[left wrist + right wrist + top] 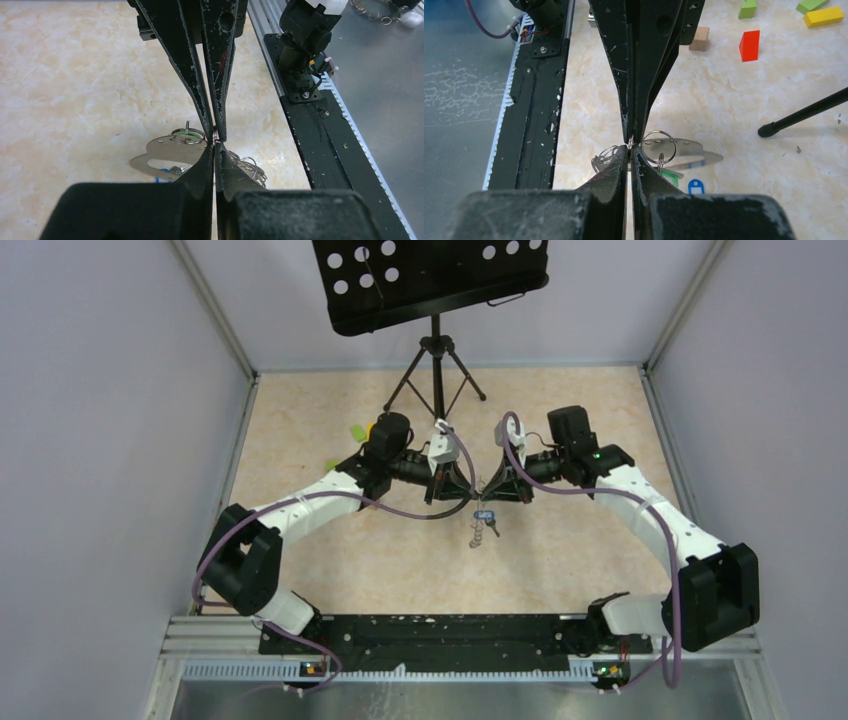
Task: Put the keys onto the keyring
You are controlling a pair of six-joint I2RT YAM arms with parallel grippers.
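Observation:
My left gripper (468, 487) and right gripper (490, 486) meet tip to tip over mid-table. Both are shut on one small metal ring (215, 138), which also shows in the right wrist view (630, 144). The bunch hangs from it well above the table. It holds the keyring, a flat grey metal loop plate (162, 152) (686, 148), and a larger split ring (659, 146). It also holds a green tag (670, 176), a blue tag (694, 186) (484, 516) and a coiled chain (251, 168) (605, 156). A key blade shows below my fingers in the top view.
A black music stand's tripod (436, 370) stands at the back; its feet stand well behind the bunch. Red (749, 45), yellow (823, 16), green (748, 9) and wooden (699, 38) blocks lie at the left. The black base rail (430, 635) runs along the near edge.

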